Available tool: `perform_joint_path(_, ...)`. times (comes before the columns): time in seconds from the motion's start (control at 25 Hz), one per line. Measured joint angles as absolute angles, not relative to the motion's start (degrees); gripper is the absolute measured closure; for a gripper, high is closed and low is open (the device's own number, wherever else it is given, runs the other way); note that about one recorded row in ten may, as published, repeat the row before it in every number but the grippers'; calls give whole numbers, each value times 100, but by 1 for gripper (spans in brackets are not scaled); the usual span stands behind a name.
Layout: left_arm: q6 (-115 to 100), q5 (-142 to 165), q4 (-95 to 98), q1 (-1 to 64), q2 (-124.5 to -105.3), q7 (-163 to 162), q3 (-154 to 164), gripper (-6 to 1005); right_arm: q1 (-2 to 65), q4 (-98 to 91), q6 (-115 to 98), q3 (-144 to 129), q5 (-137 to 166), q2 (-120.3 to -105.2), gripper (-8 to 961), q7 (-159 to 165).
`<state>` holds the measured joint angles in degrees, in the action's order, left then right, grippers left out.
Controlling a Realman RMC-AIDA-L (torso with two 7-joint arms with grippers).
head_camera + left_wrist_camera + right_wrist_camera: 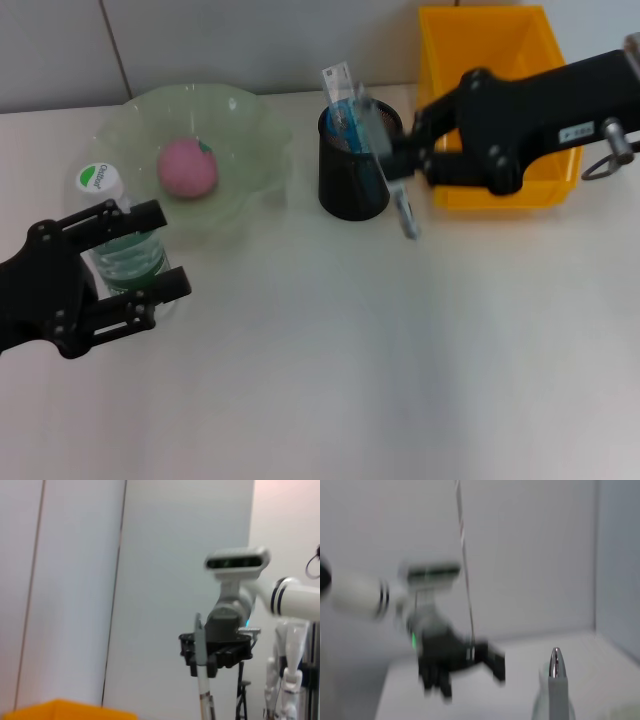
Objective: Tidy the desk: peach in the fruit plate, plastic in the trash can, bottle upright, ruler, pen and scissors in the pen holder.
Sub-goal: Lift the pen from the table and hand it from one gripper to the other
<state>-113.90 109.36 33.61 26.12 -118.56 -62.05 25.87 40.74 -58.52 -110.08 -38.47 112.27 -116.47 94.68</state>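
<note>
Pale bench (380, 380) against a grey panelled wall, seen from the head camera. Most of the tidying appears done: the pink peach (187, 167) lies in the translucent green fruit plate (255, 125) near the bench's rear left; the bottle (118, 235) stands upright at the left edge, white cap up. The left gripper (150, 255) hovers clear of the bottle with its jaws spread, not visibly squeezing. The yellow trash can (500, 50) sits at the rear right corner; its contents cannot be made out. The black mesh pen holder (352, 170), mid-rear, already carries a clear ruler (342, 95) and a blue item. Remaining, by judgement: the pen (405, 212), a slim silver-tipped stick, hangs slanted just outside the holder's rim, clamped in the right gripper (400, 165), not yet released inside.
</note>
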Motion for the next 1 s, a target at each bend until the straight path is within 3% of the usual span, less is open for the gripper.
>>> perform_joint_path(0.4, -11404, 9621, 3211, 2377, -11859, -5686, 3570, 263, 3472, -4347, -10619, -3739, 9671, -11669, 828, 9198)
perform_joint_path(0.76, -11421, 8789, 3231, 2306, -11857, -5578, 4283, 263, 3393, -3631, -10716, -3837, 9245, -11670, 828, 8927)
perform_joint_path(1.0, -11408, 8764, 3693, 2423, -11853, -6603, 4606, 262, 3436, -3765, -11032, -4039, 9260, -11584, 828, 8923)
